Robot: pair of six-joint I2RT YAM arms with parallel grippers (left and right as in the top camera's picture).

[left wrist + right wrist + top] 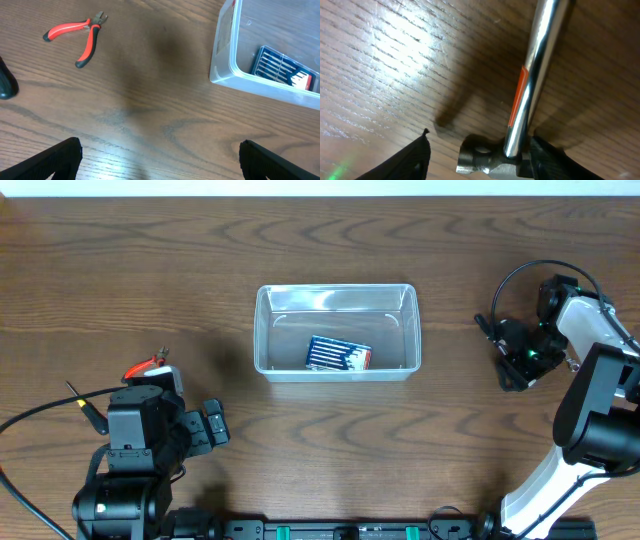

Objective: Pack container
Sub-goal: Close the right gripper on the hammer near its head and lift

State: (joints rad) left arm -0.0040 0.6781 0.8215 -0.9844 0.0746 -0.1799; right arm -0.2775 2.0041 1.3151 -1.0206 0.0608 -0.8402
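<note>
Container (262,330): clear smooth plastic, shallow, rimmed, round-cornered, at centre of wood-grain table (100,260), well apart from both grippers. Inside container, by its near wall, a flat blue case (338,354).

Left of container and nearer the robot: left gripper (160,162), black fingers wide apart, holding nothing. Further left of container: red-handled pliers (75,35), whole only from left wrist, half hidden overhead.

Right of container: right gripper (477,161), fingers spread astride a hammer (530,75) with chromed shaft and orange band, unseen overhead.
</note>
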